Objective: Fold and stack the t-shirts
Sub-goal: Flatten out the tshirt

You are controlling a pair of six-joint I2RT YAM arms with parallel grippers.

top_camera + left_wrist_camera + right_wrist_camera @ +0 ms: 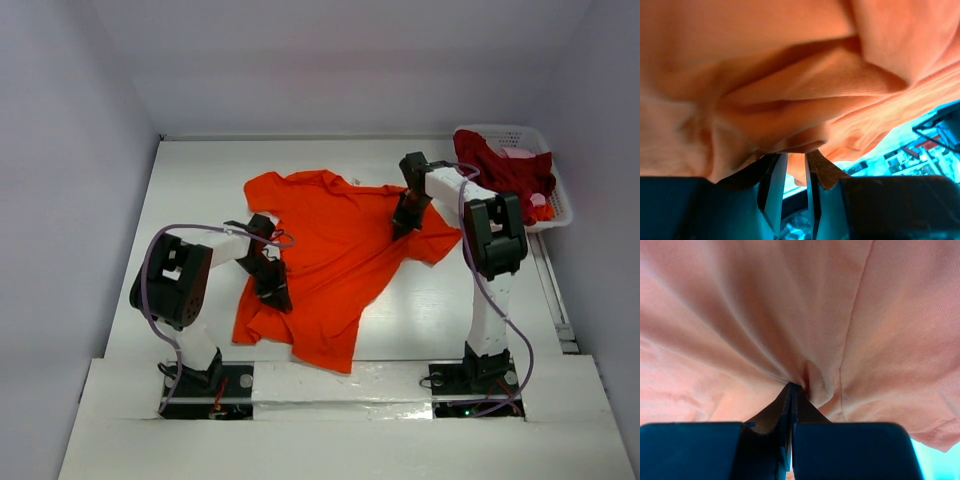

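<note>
Pinched shut on orange shirt [335, 260] by left gripper [280, 300] and right gripper [402, 230]. Near, right of right gripper: basket [560, 208] with dark red shirt [500, 170], pink cloth [520, 153].

Left tool [279, 298], right tool [402, 229]: both low, closed

**Camera Placement — Three Views**

The overhead camera sits high behind both arm bases [205, 380], looking down and forward over the whole table [200, 170]. Each wrist camera looks along its own fingers [774, 190] [771, 412], close against the orange-red t-shirt [340, 250] — the one item all views share.
</note>
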